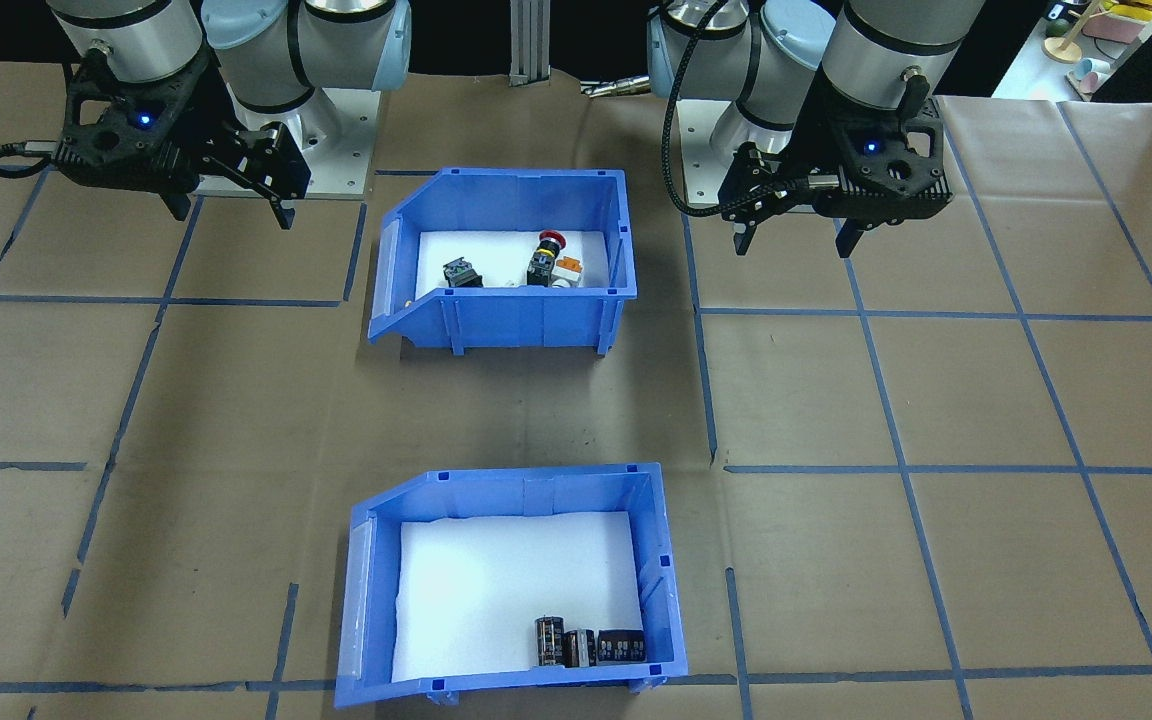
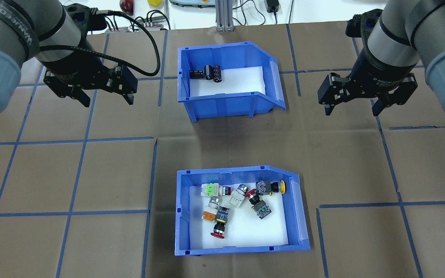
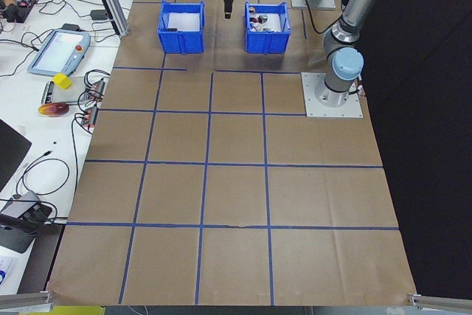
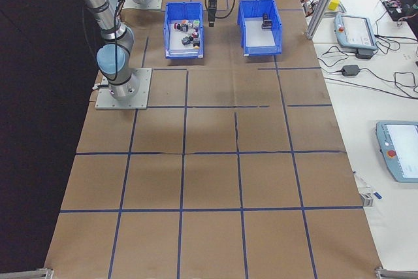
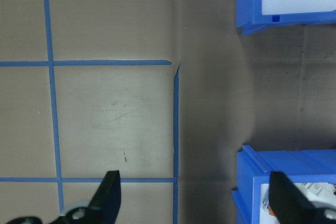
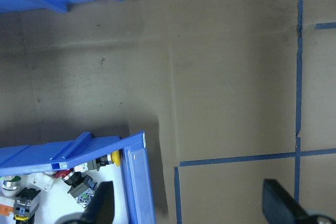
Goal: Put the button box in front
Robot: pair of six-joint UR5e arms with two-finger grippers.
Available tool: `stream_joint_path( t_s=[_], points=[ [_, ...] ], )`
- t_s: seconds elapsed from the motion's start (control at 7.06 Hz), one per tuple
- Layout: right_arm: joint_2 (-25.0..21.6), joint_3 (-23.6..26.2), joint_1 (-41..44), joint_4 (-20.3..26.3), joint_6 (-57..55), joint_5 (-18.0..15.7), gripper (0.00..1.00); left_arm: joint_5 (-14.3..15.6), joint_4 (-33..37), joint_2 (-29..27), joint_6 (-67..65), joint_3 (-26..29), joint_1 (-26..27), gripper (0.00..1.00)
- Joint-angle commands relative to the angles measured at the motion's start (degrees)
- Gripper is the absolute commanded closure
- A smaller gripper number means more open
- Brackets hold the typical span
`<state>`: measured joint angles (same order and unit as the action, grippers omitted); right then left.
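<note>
The button box (image 2: 182, 216), a blue bin with a white liner, holds several push-button switches (image 2: 218, 226) with red, yellow, green and orange parts. It stands on the robot's side of the table, with its open front to the robot's right. In the front-facing view the button box (image 1: 536, 320) is the bin nearer the robot bases. My left gripper (image 2: 107, 101) hangs open and empty above the table, off to the left of the far bin. My right gripper (image 2: 352, 112) hangs open and empty off to its right. Both stand well apart from the button box.
A second blue bin (image 2: 226, 106) with a few dark capacitors (image 2: 208, 72) stands farther from the robot, in line with the button box. Blue tape lines (image 2: 83, 139) grid the brown paper. Cables and tablets (image 4: 356, 29) lie beyond the far table edge.
</note>
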<state>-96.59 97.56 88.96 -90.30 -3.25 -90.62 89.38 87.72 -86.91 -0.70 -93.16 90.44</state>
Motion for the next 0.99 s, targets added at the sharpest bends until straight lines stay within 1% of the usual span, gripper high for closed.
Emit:
stream_joint_path(
  t_s=[0.0, 0.85],
  points=[
    [0.0, -0.01, -0.01, -0.23, 0.0, -0.08, 0.0, 0.0, 0.0, -0.01, 0.0, 0.0, 0.0, 0.01],
    [0.09, 0.17, -1.15, 0.12, 1.23, 0.09, 0.0, -0.09, -0.88, -0.1, 0.09, 0.09, -0.17, 0.01]
  ],
)
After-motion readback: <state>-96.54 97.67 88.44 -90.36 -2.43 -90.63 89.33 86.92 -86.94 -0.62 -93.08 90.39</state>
